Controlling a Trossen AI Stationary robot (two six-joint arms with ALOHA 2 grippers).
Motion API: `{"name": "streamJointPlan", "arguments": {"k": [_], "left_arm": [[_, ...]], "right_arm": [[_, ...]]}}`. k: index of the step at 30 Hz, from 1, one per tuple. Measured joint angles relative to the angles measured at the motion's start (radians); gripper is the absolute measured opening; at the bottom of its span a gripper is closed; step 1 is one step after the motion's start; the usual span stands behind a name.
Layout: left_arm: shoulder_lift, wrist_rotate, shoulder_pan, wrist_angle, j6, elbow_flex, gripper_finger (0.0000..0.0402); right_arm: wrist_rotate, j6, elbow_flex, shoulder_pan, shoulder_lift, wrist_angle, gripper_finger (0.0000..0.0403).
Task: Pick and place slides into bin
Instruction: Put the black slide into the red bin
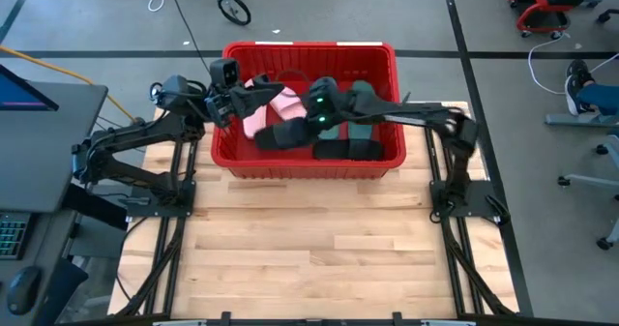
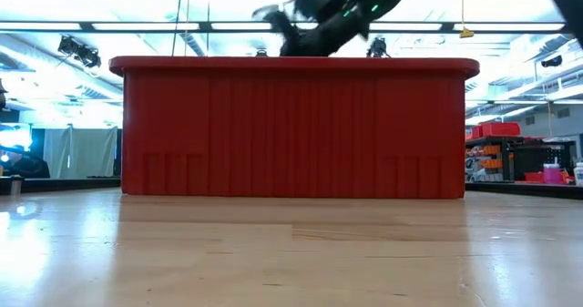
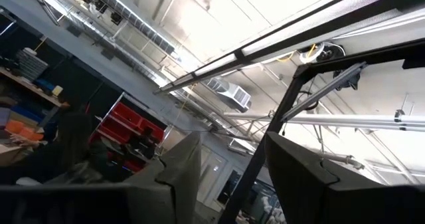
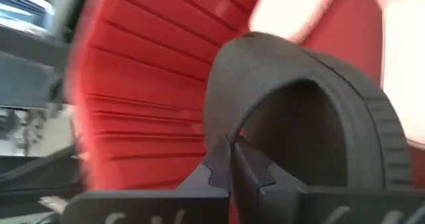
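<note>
Right gripper first: its fingertips are pressed together on the strap of a black slide, and the right wrist view shows that pinch close up against the ribbed red wall of the bin. From overhead the same right gripper sits over the middle of the bin, with a black slide just at its 8 o'clock. The left gripper reaches in over the bin's 9 o'clock rim, fingers spread, nothing between them; its own wrist camera looks up at ceiling lights past its two dark fingers and shows no slide at all. Counting what the high view gives inside the bin: two pale pink slides overlapping by the left gripper, dark green slides at the right arm's side, though how many I cannot tell, and another black slide along the 6 o'clock wall. The low view shows only the bin's solid front and the right arm above its rim; every slide is hidden there. The bin stands at the 12 o'clock end of the wooden table.
</note>
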Motion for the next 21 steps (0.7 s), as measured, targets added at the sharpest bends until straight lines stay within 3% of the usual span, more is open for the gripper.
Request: {"name": "streamJointPlan", "arguments": {"k": [8, 11, 17, 21], "left_arm": [[0.000, 0.021, -0.013, -0.007, 0.133, 0.000, 0.0176], [0.000, 0.021, -0.014, -0.009, 0.163, 0.000, 0.0180], [0.000, 0.021, -0.013, -0.010, 0.167, 0.000, 0.0189], [0.000, 0.021, -0.011, -0.013, 0.155, 0.000, 0.0196]], "right_arm": [[-0.056, 0.007, 0.090, 0.000, 0.159, 0.007, 0.0051], [-0.070, -0.061, 0.089, 0.000, 0.190, -0.001, 0.0077], [-0.069, -0.139, 0.089, 0.001, 0.188, -0.010, 0.0121], [-0.018, -0.185, 0.089, -0.010, 0.126, -0.105, 0.0141]]}}
